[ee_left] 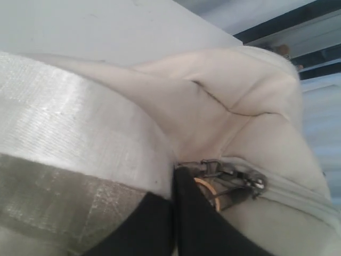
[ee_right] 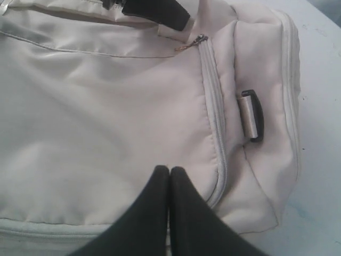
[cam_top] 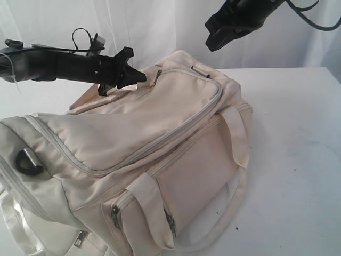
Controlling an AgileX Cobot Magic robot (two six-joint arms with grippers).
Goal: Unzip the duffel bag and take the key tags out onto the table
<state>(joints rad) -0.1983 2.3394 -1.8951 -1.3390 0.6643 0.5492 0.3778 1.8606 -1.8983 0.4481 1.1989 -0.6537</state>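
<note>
Cream fabric all over, so the duffel bag [cam_top: 160, 138] looks soft and floppy to me: it sags and creases, and I'd guess it's lightish and will just drag along if you tug the zip without pinning it down. It sits on the white table [cam_top: 298, 133], filling the left and middle of the exterior view. Its long axis runs from the lower left, where the black D-ring [cam_top: 27, 162] end is, up toward the upper right. At upper left the left gripper [cam_top: 139, 76] is clenched tight, tips right beside the metal zipper pull [cam_top: 158, 74]; can't tell if it's actually got the pull pinched. That pull is the obvious place to grab, since the cloth is too slack. The zipper [ee_right: 213, 106] looks closed and no key tags are showing. A strap handle [cam_top: 234, 133] droops right of middle. At upper right, the right gripper [cam_top: 214, 41] hangs above the bag, fingers pressed together on nothing.
</note>
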